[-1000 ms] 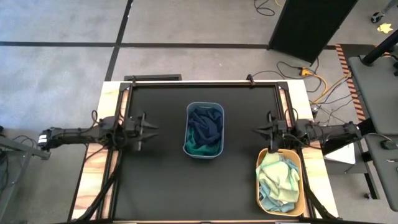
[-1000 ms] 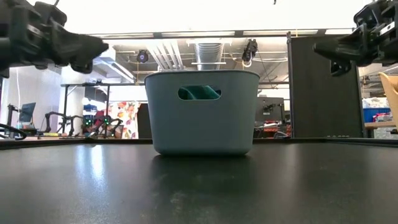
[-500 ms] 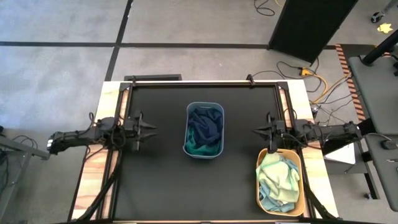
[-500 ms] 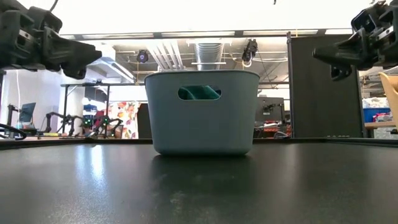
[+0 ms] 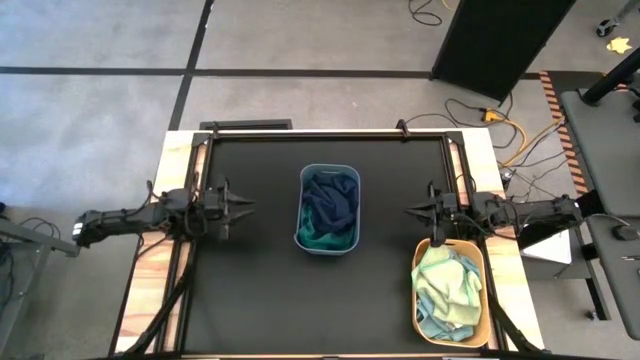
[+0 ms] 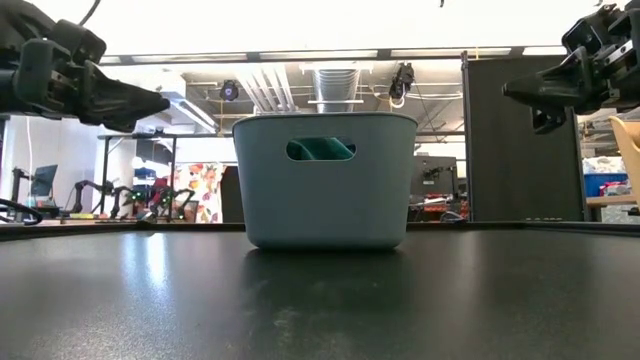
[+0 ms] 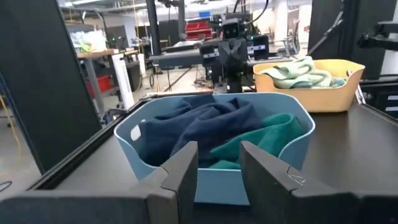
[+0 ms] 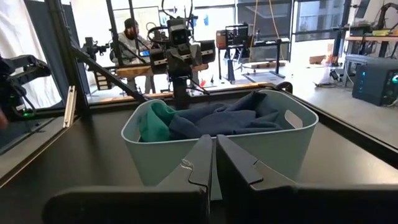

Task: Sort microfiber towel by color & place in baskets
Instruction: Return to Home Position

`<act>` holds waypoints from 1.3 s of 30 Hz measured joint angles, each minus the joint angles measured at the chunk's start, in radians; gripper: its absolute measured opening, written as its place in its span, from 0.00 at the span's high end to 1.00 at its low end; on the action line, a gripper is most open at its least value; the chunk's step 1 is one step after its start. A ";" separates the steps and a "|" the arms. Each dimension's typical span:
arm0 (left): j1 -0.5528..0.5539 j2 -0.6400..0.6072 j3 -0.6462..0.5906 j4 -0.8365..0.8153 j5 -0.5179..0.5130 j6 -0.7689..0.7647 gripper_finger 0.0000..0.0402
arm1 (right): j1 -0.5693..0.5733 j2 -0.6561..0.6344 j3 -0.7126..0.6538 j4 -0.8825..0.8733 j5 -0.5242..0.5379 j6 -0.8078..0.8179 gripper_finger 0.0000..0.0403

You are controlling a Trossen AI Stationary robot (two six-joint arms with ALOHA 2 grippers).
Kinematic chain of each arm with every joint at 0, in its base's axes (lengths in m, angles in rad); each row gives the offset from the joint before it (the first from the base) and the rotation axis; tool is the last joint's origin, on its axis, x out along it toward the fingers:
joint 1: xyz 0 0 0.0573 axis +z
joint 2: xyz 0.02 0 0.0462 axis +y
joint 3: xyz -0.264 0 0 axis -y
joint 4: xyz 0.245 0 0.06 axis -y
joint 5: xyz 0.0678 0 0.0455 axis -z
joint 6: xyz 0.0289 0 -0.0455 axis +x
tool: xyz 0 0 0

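The grey-blue basket (image 5: 328, 240) stands at the table's middle, holding navy (image 5: 330, 200) and dark green (image 5: 322, 236) towels. The yellow-orange basket (image 5: 484, 290) stands at the near right, holding pale yellow-green (image 5: 445, 280) and light blue (image 5: 432, 322) towels. My left gripper (image 5: 247, 207) hovers left of the grey-blue basket, pointing level at it, open by a narrow gap (image 7: 219, 168) and empty. My right gripper (image 5: 410, 210) hovers right of that basket, just beyond the yellow-orange basket's far end, shut (image 8: 214, 158) and empty. No purple towel shows.
The black table top (image 5: 250, 290) lies bare around the baskets. In the low view, both grippers (image 6: 160, 100) (image 6: 510, 92) hang above the table at about the grey-blue basket's rim height (image 6: 325, 118). A person (image 8: 132, 37) sits in the room beyond the table.
My left gripper has sunk a little toward the table while still pointing at the grey-blue basket. My right gripper, the baskets and the towels have kept still.
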 joint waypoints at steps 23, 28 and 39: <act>0.000 0.067 0.006 0.000 -0.007 -0.007 0.74 | 0.000 -0.001 0.000 -0.001 0.000 0.000 0.97; 0.000 0.073 0.006 0.002 -0.007 -0.007 0.74 | 0.000 -0.001 0.000 -0.001 0.000 0.000 0.97; 0.000 0.077 0.007 0.004 -0.007 -0.007 0.74 | 0.000 -0.001 0.000 -0.001 0.000 0.000 0.97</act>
